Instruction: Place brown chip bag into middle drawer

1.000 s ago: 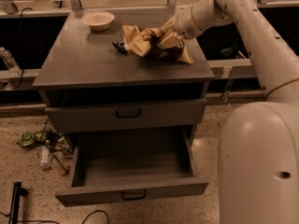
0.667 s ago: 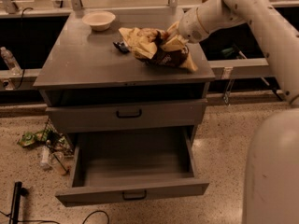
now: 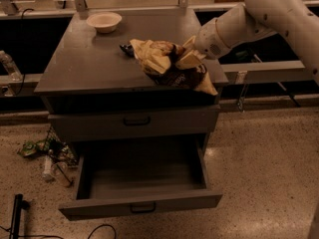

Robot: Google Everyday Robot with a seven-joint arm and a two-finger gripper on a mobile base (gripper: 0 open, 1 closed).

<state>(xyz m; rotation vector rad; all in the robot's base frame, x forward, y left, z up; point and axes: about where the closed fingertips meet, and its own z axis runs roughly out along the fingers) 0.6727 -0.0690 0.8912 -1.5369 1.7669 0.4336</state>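
Observation:
The brown chip bag [image 3: 172, 68] is crumpled, tan with dark brown patches, and sits at the front right of the cabinet top [image 3: 84, 63], its corner hanging over the front edge. My gripper [image 3: 188, 54] is at the bag's right upper side, shut on it; the white arm reaches in from the upper right. The middle drawer [image 3: 142, 180] is pulled open below, its flat tray empty and its slim front panel with a black handle [image 3: 143, 208] facing me.
A beige bowl [image 3: 103, 21] stands at the back of the top. A small dark wrapper [image 3: 124, 48] lies just left of the bag. The drawer above [image 3: 134, 121] is closed. Litter [image 3: 45, 156] and a cable [image 3: 20, 218] lie on the floor at left.
The gripper has moved with the bag toward the front right edge of the cabinet top, so the bag now overhangs it. The drawer stays open.

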